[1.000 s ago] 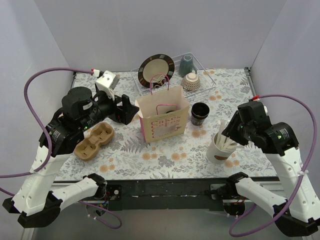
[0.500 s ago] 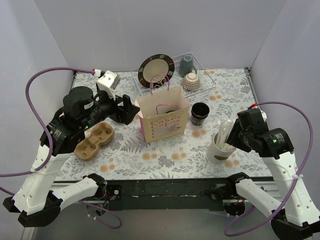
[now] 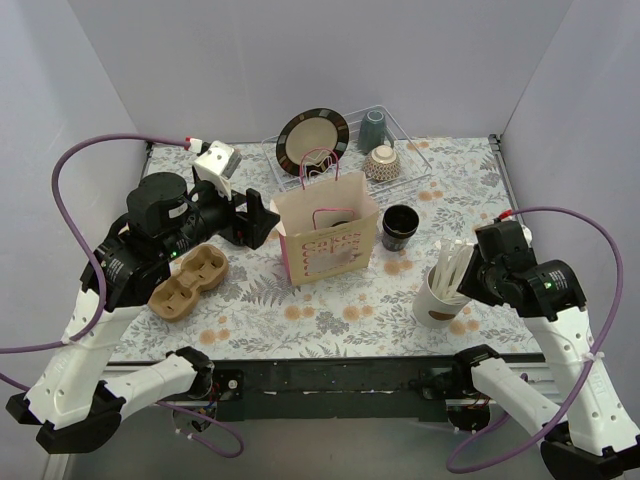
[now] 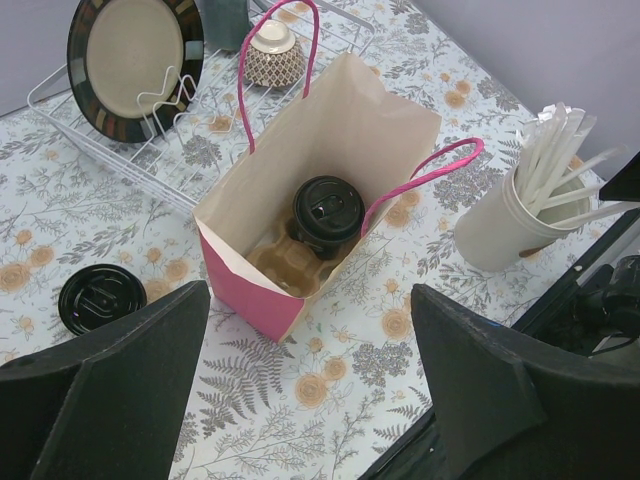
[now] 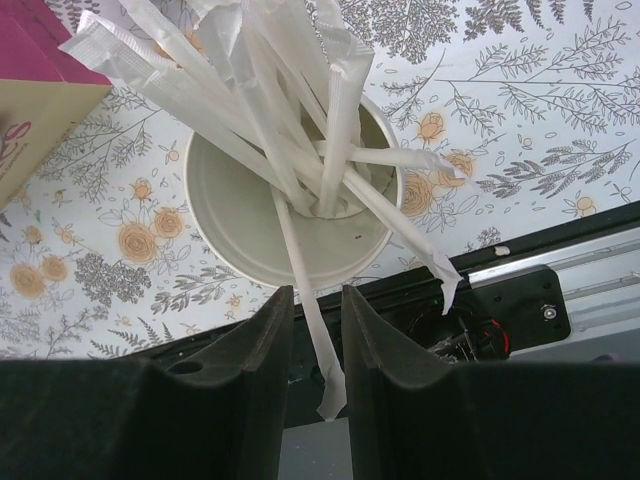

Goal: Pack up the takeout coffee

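One takeout coffee, a black cup with a black lid [image 4: 327, 215], stands in a cardboard tray inside the tan and pink paper bag [image 3: 322, 235]. A second black cup [image 3: 398, 227] stands on the table right of the bag. My left gripper [image 3: 262, 222] hovers open at the bag's left side, holding nothing [image 4: 310, 290]. My right gripper [image 5: 317, 292] hangs over the white cup of paper-wrapped stirrers [image 5: 290, 200]. Its jaws stand narrowly apart, with one wrapped stirrer [image 5: 310, 310] running between them and a gap showing on each side.
A round black lid [image 4: 97, 297] lies on the table left of the bag. A brown cardboard cup carrier [image 3: 188, 280] sits at the near left. The wire rack [image 3: 410, 175] at the back holds a plate, mug and bowl. A white block [image 3: 215, 160] is mounted on my left gripper.
My right arm has drawn back towards the near edge, and its jaws have narrowed around a wrapped stirrer. The left arm and the bag have not moved.
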Robot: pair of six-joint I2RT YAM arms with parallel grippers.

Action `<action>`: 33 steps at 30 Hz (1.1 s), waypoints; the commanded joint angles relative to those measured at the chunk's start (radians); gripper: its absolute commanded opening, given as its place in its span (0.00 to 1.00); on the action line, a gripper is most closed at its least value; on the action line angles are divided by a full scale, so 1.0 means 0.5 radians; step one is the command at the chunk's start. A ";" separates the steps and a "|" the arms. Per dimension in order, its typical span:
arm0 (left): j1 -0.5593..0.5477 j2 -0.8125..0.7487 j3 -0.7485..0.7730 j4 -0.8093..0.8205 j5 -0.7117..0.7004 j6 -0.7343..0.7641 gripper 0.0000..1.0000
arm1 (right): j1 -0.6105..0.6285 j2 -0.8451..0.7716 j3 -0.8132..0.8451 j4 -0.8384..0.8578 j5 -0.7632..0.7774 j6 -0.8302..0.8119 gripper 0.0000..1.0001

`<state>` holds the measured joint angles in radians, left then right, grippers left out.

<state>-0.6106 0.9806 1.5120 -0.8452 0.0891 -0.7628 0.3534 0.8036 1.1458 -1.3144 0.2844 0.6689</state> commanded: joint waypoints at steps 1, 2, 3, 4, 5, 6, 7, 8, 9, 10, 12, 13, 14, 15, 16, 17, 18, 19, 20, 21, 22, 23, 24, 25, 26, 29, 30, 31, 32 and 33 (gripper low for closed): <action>-0.003 -0.010 0.016 0.009 -0.028 0.025 0.82 | -0.014 -0.055 -0.070 0.009 -0.032 -0.009 0.33; -0.006 -0.010 0.013 0.003 -0.025 0.022 0.82 | -0.014 -0.058 -0.082 0.006 -0.044 -0.006 0.33; -0.006 -0.013 0.019 0.003 -0.028 0.022 0.81 | -0.014 -0.064 -0.101 0.006 -0.053 -0.006 0.33; -0.003 -0.013 0.019 0.003 -0.034 0.022 0.82 | -0.017 -0.064 -0.107 0.006 -0.069 -0.006 0.33; -0.006 -0.013 0.016 -0.003 -0.040 0.025 0.82 | -0.014 -0.067 -0.107 0.006 -0.069 -0.006 0.33; -0.006 -0.016 0.010 0.000 -0.037 0.025 0.82 | -0.014 -0.076 -0.107 0.006 -0.072 -0.003 0.33; -0.003 -0.019 0.007 -0.003 -0.037 0.025 0.82 | -0.014 -0.079 -0.104 0.009 -0.066 0.000 0.33; -0.006 -0.022 0.007 -0.006 -0.037 0.025 0.82 | -0.014 -0.088 -0.107 0.009 -0.060 0.003 0.33; -0.006 -0.022 0.004 -0.003 -0.040 0.025 0.82 | -0.014 -0.092 -0.107 0.006 -0.056 0.003 0.29; -0.006 -0.025 -0.002 0.000 -0.043 0.025 0.82 | -0.014 -0.089 -0.104 0.006 -0.047 0.003 0.26; -0.006 -0.025 -0.002 0.003 -0.037 0.028 0.82 | -0.014 -0.079 -0.089 0.009 -0.041 -0.012 0.17; -0.003 -0.025 -0.002 0.003 -0.040 0.028 0.82 | -0.014 -0.079 -0.074 0.006 -0.038 -0.019 0.14; -0.006 -0.025 -0.002 0.003 -0.037 0.025 0.82 | -0.014 -0.076 -0.037 0.006 -0.035 -0.025 0.11; -0.006 -0.025 -0.005 0.006 -0.034 0.025 0.82 | -0.014 -0.067 -0.009 0.006 -0.032 -0.040 0.06; -0.006 -0.025 -0.002 0.006 -0.034 0.022 0.82 | -0.010 -0.064 0.015 0.006 -0.023 -0.046 0.04; -0.003 -0.028 -0.005 0.003 -0.037 0.025 0.82 | -0.017 -0.058 0.073 0.006 -0.023 -0.052 0.03; -0.006 -0.028 -0.005 0.006 -0.034 0.025 0.83 | -0.014 -0.040 0.101 0.009 -0.023 -0.055 0.02; -0.006 -0.025 -0.008 0.006 -0.037 0.025 0.83 | -0.014 -0.027 0.126 0.006 -0.029 -0.062 0.02; -0.003 -0.031 -0.008 0.006 -0.037 0.025 0.83 | -0.014 -0.018 0.150 0.009 -0.032 -0.065 0.02; -0.006 -0.034 -0.011 0.006 -0.034 0.025 0.83 | -0.014 0.000 0.190 0.009 -0.038 -0.065 0.02; -0.006 -0.038 -0.011 0.006 -0.034 0.022 0.83 | -0.014 0.013 0.209 0.006 -0.047 -0.062 0.02; -0.006 -0.038 -0.011 0.006 -0.034 0.025 0.83 | -0.017 0.019 0.227 0.006 -0.053 -0.059 0.02; -0.006 -0.044 -0.014 0.006 -0.034 0.022 0.83 | -0.014 0.031 0.264 0.006 -0.056 -0.058 0.02; -0.006 -0.047 -0.014 0.006 -0.025 0.022 0.83 | -0.014 0.031 0.282 0.009 -0.059 -0.058 0.02; -0.006 -0.044 -0.011 0.006 -0.019 0.022 0.83 | -0.014 0.034 0.304 0.009 -0.059 -0.062 0.02; -0.006 -0.050 0.004 0.003 -0.016 0.019 0.83 | -0.014 0.031 0.387 0.006 -0.047 -0.062 0.02; -0.006 -0.050 0.013 0.000 -0.016 0.022 0.83 | -0.014 0.031 0.408 0.009 -0.044 -0.062 0.02; -0.006 -0.050 0.019 0.003 -0.016 0.025 0.83 | -0.014 0.031 0.451 0.006 -0.047 -0.068 0.02; -0.006 -0.047 0.026 0.003 -0.019 0.025 0.84 | -0.017 0.025 0.466 0.009 -0.050 -0.083 0.02; -0.006 -0.047 0.032 0.003 -0.019 0.025 0.84 | -0.014 0.022 0.485 0.009 -0.053 -0.089 0.02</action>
<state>-0.6106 0.9722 1.5120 -0.8452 0.0856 -0.7624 0.3527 0.8211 1.3170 -1.3182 0.2577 0.6460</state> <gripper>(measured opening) 0.832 0.051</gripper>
